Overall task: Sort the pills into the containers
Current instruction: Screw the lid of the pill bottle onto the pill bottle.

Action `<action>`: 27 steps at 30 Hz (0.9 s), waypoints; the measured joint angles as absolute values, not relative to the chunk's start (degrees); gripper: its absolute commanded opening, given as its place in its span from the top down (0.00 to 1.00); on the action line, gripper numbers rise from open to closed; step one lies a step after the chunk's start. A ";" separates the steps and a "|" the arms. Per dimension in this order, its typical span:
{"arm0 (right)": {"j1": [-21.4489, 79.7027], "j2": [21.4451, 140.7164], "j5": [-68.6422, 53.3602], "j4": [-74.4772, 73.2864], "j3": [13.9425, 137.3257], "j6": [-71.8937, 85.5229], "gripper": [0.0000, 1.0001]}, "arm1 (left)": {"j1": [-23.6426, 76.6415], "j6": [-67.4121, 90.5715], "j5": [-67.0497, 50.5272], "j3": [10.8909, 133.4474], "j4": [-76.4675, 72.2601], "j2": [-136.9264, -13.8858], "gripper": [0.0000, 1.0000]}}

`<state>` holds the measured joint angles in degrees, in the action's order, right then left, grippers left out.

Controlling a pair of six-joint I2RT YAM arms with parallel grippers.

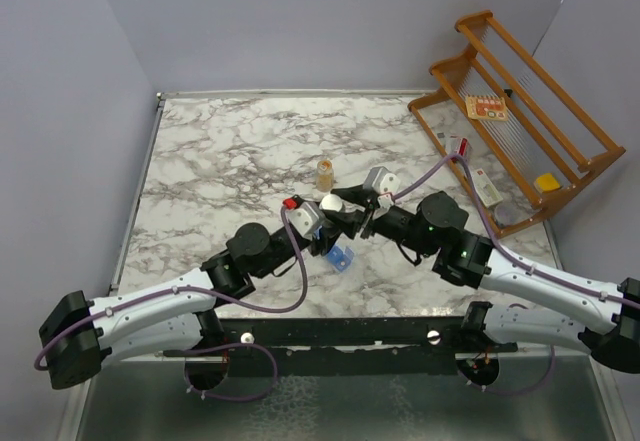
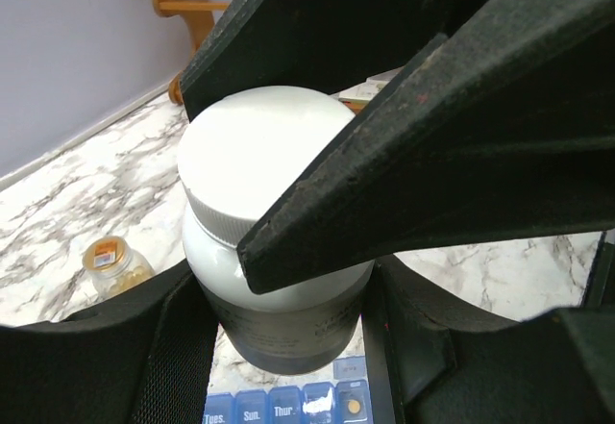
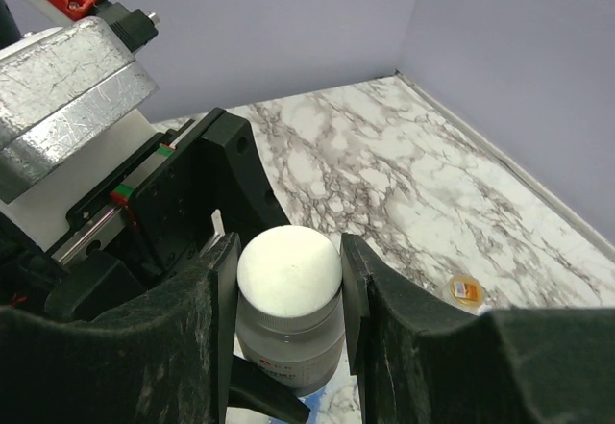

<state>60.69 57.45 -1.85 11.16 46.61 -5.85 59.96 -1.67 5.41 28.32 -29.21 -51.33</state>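
Lavender walls [image 1: 300, 21] surround a marble table [image 1: 220, 151] holding a wooden rack [image 1: 540, 88].

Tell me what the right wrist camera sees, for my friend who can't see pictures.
The right claw pinches the white cap of a small bottle between two black fingers. The left arm crowds in from the left, and behind lies a marble table with a tiny amber bottle.
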 measured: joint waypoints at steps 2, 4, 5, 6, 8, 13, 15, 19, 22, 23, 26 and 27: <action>60.69 57.63 -0.86 11.40 46.41 -5.85 0.99 | 59.96 -1.98 6.13 28.32 -29.89 -52.10 1.00; 60.69 57.89 0.10 11.73 46.33 -5.85 0.99 | 59.96 -2.24 6.76 28.32 -30.46 -52.73 1.00; 60.69 58.02 0.54 11.86 46.30 -5.85 0.99 | 59.96 -2.31 6.98 28.32 -30.76 -52.97 1.00; 60.71 58.15 0.97 12.01 46.30 -5.82 0.99 | 59.96 -2.39 7.33 28.32 -31.11 -53.28 1.00; 60.71 58.37 1.65 12.21 46.28 -5.82 0.99 | 59.96 -2.68 8.10 28.32 -31.75 -53.84 1.00; 60.86 59.13 3.62 13.32 46.00 -5.78 0.99 | 59.96 -3.51 10.24 28.32 -33.26 -55.20 1.00; 60.97 59.66 4.43 13.82 46.00 -5.78 0.99 | 59.96 -3.68 11.09 28.32 -33.76 -55.64 1.00; 61.14 60.73 5.67 14.81 46.00 -5.69 0.83 | 59.96 -3.97 12.71 28.32 -34.28 -56.47 1.00; 61.19 60.90 6.37 15.07 46.00 -5.61 0.64 | 59.96 -4.08 13.17 28.32 -34.33 -56.60 1.00; 61.21 60.84 6.61 15.11 46.00 -5.58 0.56 | 59.96 -4.10 13.17 28.32 -34.41 -56.60 1.00; 61.45 60.40 7.11 15.18 46.00 -5.28 0.49 | 59.96 -4.25 13.17 28.32 -34.98 -56.60 1.00; 61.47 60.23 7.29 14.41 45.95 -5.21 0.47 | 59.96 -4.27 13.15 28.32 -35.94 -56.58 1.00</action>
<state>61.47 60.23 7.29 14.41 45.95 -5.21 59.96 -4.27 13.15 28.32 -35.94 -56.58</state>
